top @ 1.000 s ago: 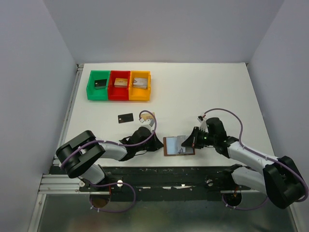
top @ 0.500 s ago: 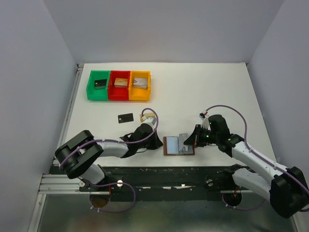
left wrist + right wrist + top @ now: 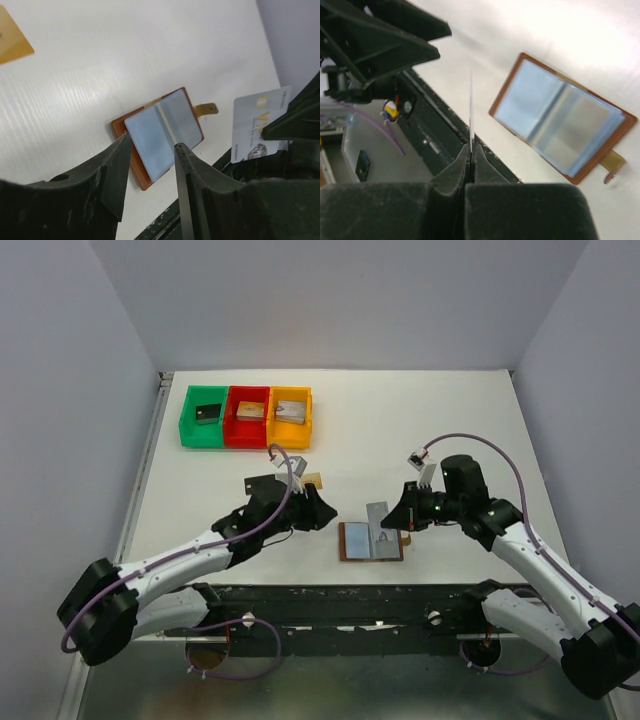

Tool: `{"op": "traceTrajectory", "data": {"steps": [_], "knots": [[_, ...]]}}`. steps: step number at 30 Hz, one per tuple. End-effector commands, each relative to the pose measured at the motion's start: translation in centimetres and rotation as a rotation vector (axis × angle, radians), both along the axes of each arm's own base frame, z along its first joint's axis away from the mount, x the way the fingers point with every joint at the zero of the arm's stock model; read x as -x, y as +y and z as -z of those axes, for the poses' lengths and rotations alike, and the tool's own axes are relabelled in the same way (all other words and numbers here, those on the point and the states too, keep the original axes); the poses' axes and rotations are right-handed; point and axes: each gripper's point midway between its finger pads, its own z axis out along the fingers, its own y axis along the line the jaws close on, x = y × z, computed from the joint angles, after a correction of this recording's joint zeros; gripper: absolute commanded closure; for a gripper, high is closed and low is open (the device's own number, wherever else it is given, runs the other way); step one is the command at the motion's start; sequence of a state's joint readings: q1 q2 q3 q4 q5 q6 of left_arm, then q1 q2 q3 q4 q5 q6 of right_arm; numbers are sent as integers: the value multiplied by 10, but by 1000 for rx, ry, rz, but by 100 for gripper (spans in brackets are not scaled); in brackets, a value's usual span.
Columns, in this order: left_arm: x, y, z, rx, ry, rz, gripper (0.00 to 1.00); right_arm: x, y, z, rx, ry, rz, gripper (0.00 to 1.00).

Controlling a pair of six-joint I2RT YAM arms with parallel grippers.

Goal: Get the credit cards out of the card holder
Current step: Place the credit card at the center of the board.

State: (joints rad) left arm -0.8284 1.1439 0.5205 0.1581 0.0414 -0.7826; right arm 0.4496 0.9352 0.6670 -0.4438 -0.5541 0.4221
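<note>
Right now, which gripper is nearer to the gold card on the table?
Left. The left gripper hovers beside the gold card; the right gripper is farther right, by the card holder, shut on a silvery card.

card holder (image 3: 358, 543) at table's (image 3: 450, 420) front edge, bins (image 3: 246, 439) behind left

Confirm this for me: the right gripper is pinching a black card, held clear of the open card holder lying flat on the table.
Wrong on the colour: the card in the right gripper is silvery pale blue, not black, as the left wrist view shows. The rest stands: it is pinched clear of the open card holder lying flat on the table.
</note>
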Motion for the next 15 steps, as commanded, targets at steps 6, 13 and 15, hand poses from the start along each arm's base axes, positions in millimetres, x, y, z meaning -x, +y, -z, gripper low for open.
{"op": "traceTrajectory", "data": {"steps": [6, 13, 15], "knots": [[68, 2, -116, 332, -289, 519, 25, 69, 39, -59, -224, 62, -446, 99], [100, 3, -124, 360, -277, 711, 23, 85, 45, -76, -131, 32, -552, 100], [101, 4, -119, 342, -268, 719, 25, 86, 47, -76, -102, 35, -572, 100]]}}
